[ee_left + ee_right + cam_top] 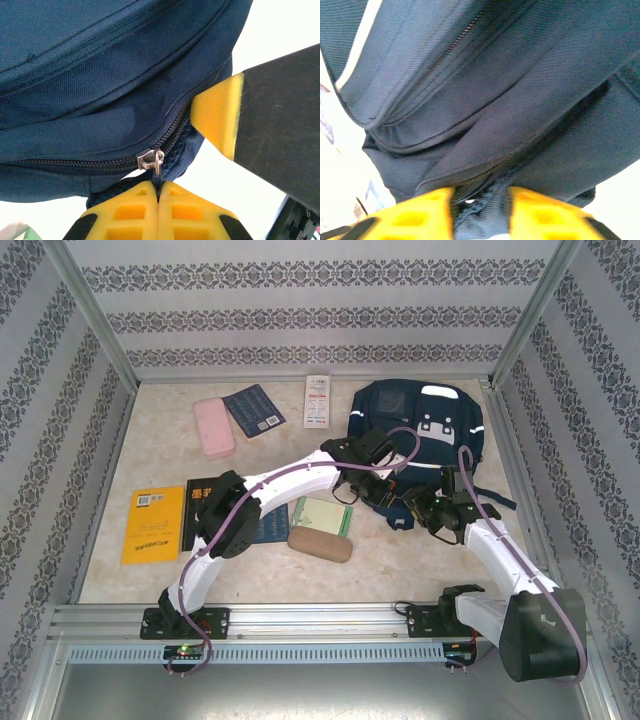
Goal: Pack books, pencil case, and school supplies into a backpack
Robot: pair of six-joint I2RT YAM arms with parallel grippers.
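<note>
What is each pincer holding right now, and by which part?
Left pincer pinches the backpack's zipper pull; right pincer grips a fold of its fabric.

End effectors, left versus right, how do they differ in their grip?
The left end effector has its fingers pressed together on the zipper pull. The right end effector has its fingers apart, with bunched fabric between them. The left one sits at the zipper line of the backpack, the right one at a fabric fold. Both have yellow fingers and hold the backpack.
</note>
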